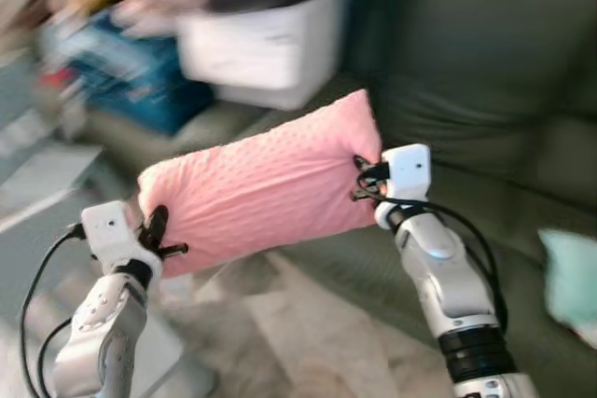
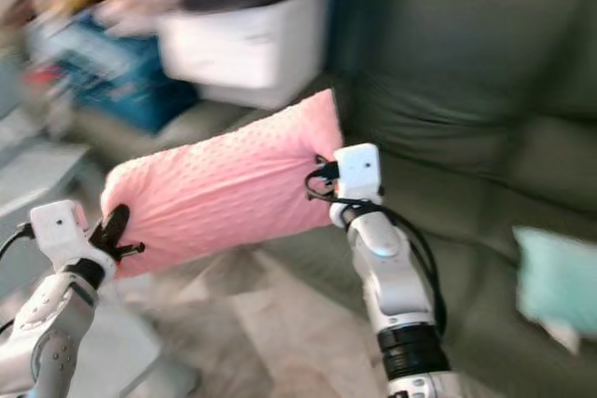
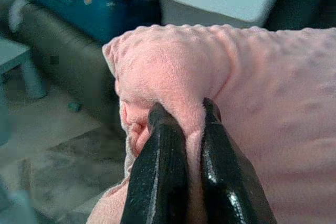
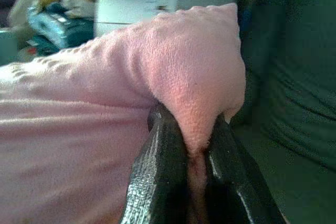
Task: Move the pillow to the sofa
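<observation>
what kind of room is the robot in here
Most likely a lived-in living room. A dark green sofa fills the right side, a white storage box and a blue one sit at its far end, and both grippers carry a pink pillow over a pale floor.

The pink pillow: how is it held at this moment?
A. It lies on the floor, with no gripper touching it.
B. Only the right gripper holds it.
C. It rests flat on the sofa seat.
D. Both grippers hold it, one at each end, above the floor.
D: the left gripper and the right gripper each pinch one end of the pink pillow, which hangs in the air before the dark green sofa.
</observation>
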Tool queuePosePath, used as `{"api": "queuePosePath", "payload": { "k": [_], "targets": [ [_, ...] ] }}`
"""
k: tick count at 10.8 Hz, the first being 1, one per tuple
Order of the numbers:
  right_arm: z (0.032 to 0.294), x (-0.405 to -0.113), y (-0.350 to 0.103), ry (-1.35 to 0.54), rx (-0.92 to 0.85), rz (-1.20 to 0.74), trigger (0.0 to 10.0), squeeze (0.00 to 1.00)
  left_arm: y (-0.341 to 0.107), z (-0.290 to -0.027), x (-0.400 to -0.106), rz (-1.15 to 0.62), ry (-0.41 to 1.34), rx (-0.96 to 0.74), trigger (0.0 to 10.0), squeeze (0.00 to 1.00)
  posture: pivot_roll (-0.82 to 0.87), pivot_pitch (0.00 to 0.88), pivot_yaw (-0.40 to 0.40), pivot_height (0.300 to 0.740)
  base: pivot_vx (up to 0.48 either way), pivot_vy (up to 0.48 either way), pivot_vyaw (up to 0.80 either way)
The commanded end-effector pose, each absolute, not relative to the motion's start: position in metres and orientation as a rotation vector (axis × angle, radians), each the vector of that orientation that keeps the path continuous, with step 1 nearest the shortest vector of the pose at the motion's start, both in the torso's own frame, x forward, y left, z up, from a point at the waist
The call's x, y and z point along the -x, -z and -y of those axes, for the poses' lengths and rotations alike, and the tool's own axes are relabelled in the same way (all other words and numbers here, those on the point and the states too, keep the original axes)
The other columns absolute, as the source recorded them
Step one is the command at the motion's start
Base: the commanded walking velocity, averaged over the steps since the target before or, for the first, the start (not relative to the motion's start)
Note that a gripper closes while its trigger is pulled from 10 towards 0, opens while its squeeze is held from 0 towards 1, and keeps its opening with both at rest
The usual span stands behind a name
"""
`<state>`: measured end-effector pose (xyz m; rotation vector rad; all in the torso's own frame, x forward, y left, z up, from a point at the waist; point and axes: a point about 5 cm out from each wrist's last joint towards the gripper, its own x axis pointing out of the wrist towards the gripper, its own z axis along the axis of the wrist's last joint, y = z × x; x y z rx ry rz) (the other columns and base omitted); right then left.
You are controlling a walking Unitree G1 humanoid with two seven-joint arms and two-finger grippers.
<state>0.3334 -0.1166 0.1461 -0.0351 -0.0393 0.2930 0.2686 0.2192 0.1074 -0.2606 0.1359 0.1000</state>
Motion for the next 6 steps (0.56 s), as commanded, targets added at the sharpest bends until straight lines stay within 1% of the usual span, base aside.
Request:
{"api": "queuePosePath", "payload": {
  "k": [1, 6],
  "targets": [
    [0.1253, -0.3349, -0.1523, -0.257, 0.042, 0.059, 10.0, 0.00, -0.1093, -0.2216, -0.2681, -0.127, -0.103, 0.251, 10.0, 0.00, -0.21, 0.000, 0.088, 0.740, 0.000, 0.000, -0.79],
    [0.1248, -0.3339, -0.1506, -0.257, 0.043, 0.055, 10.0, 0.00, -0.1091, -0.2219, -0.2681, -0.129, -0.103, 0.247, 10.0, 0.00, -0.21, 0.000, 0.092, 0.740, 0.000, 0.000, -0.80]
  ]
}}
